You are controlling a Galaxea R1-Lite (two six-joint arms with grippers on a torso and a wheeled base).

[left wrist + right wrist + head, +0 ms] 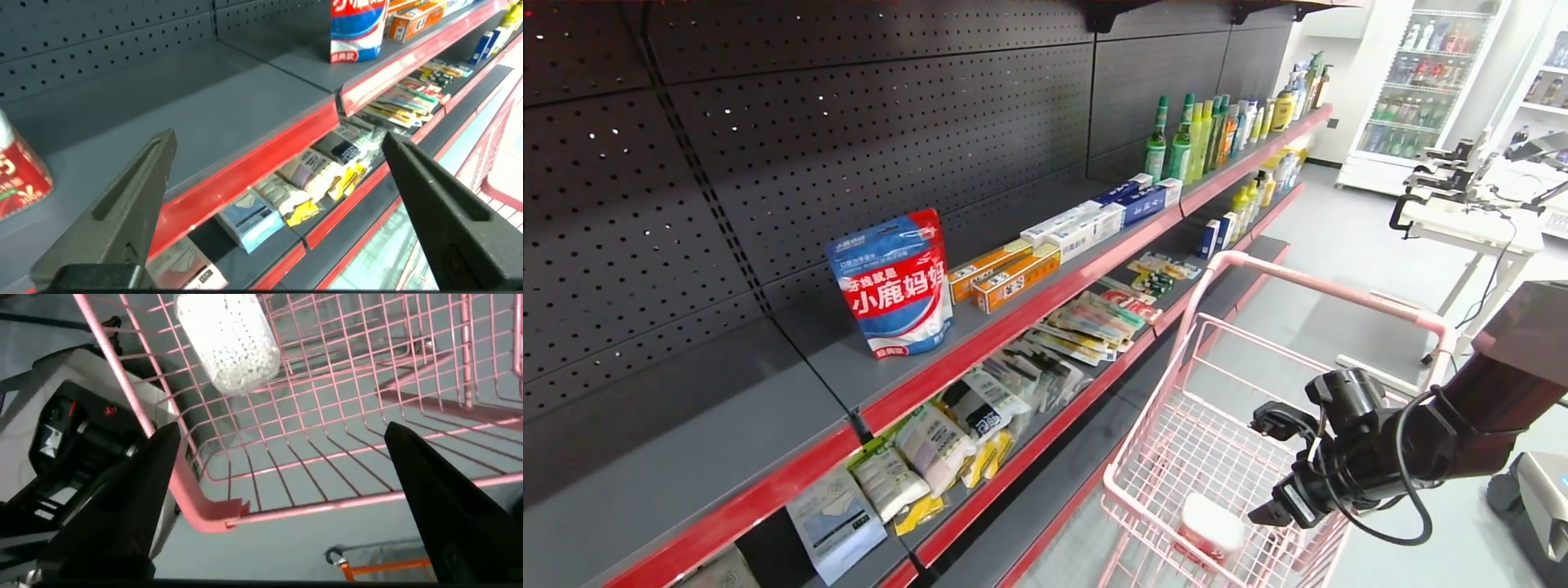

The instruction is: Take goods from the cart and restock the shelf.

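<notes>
Right gripper [276,449] hangs over the pink cart [1327,287] at the lower right of the head view, fingers spread wide, forearm angled down and left. Just below it, a white container [1213,527] sits on the basket floor. A clean pick probably means dropping straight, straddling its rounded body and staying clear of the wire walls. Left gripper [278,163], also wide and empty, hovers before the shelf [1029,310].

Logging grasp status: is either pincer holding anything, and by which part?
Nothing is held. Both the left pincer and right pincer are open and empty; the white container lies in the cart.
</notes>
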